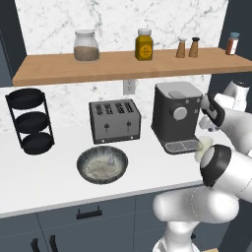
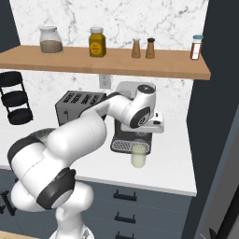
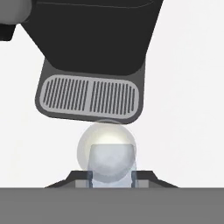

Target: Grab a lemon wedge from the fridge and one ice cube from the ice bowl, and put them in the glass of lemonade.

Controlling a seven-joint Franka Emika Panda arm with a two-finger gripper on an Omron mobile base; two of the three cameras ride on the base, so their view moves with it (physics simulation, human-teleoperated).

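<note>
In the hand view we see the gripper (image 3: 111,177) closed narrowly on the ice cube (image 3: 111,164), a translucent bluish-white block pinched between the two dark fingertips (image 3: 89,179). The cube hangs directly over the glass of lemonade (image 3: 106,144), whose round rim and pale yellow liquid show just behind it.

In the right base view, the glass of lemonade (image 2: 138,155) stands on the white counter (image 2: 168,168) just in front of the coffee machine's drip tray (image 2: 130,146), with the hand above it; we cannot tell from here whether the cube touches the rim. The coffee machine (image 1: 175,115) rises close behind the glass, so its dark body and slotted tray crowd the far side of the working spot.

Moving outward, the toaster (image 1: 114,121) sits to the left of the coffee machine, and the ice bowl (image 1: 102,164) lies in front of the toaster, well apart from the glass; a pale shape shows inside it. A black three-tier rack (image 1: 29,121) stands at the far left.

Above, a wooden shelf (image 1: 123,66) carries a jar (image 1: 86,46), a yellow bottle (image 1: 144,45), two shakers (image 1: 187,47) and a spice bottle (image 1: 233,44).
</note>
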